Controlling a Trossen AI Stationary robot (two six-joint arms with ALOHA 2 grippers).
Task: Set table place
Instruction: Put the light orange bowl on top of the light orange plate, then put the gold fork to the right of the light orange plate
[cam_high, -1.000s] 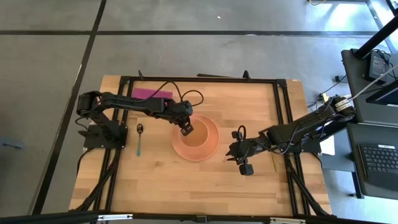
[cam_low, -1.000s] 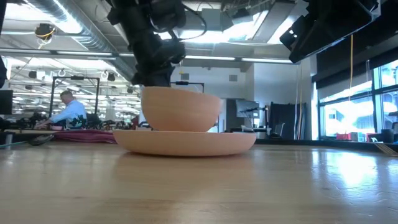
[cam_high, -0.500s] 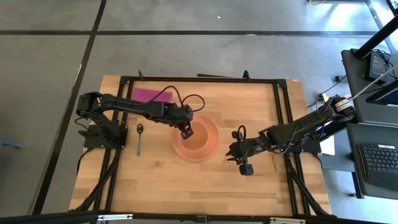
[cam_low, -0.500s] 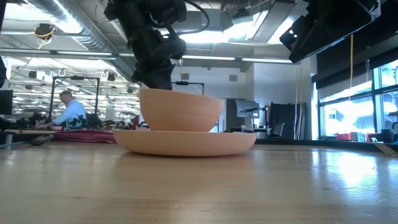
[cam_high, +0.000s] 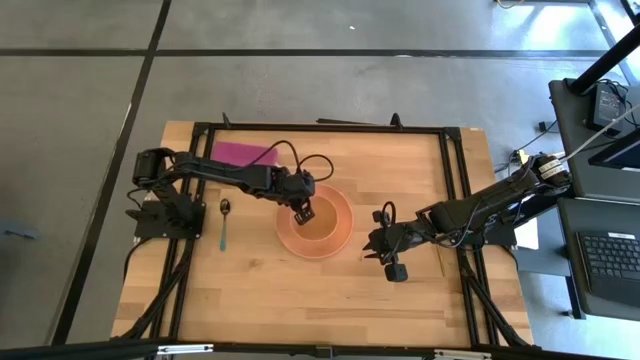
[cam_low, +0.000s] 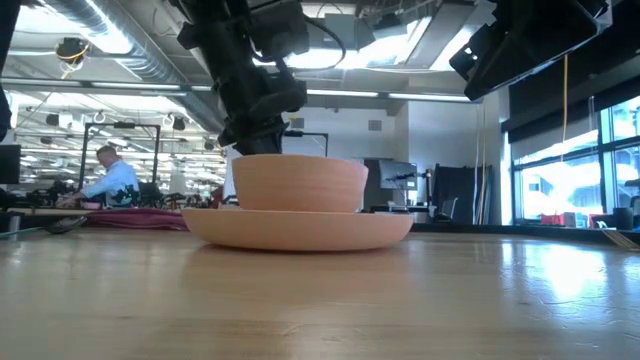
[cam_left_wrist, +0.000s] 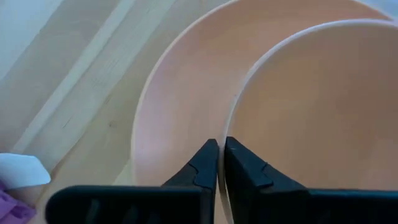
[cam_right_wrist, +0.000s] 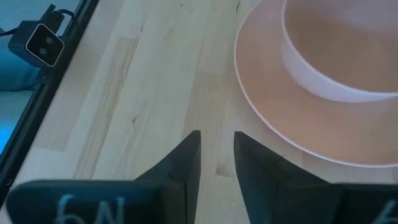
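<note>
A peach bowl (cam_high: 322, 230) stands upright in a wider peach plate (cam_high: 345, 238) at the middle of the light-wood table (cam_high: 300, 300). The low view shows the bowl (cam_low: 300, 182) level on the plate (cam_low: 300, 228). My left gripper (cam_high: 303, 211) is at the bowl's left rim, shut on it. My right gripper (cam_high: 393, 268) hovers right of the plate and is empty, with a narrow gap between its fingers (cam_right_wrist: 217, 155). A teal-handled spoon (cam_high: 224, 222) lies flat on the table left of the plate. My left gripper pinches the bowl's rim (cam_left_wrist: 231, 121) on its left side, with one finger inside the bowl (cam_left_wrist: 244, 169) and one outside over the plate (cam_left_wrist: 204, 167). The fingers come from above, pointing down. The bowl sits upright with its base on the plate.
A purple napkin (cam_high: 243, 151) lies at the table's far left. A black rail frame (cam_high: 447, 170) edges the tabletop. Bare wood shows in front of the plate (cam_high: 300, 290). People and desks stand in the room beyond the table (cam_low: 105, 180).
My left gripper has gone down a little and slightly toward the table's right, keeping its hold. The bowl, which was raised and tilted over the plate, has come down and now sits level in it.
</note>
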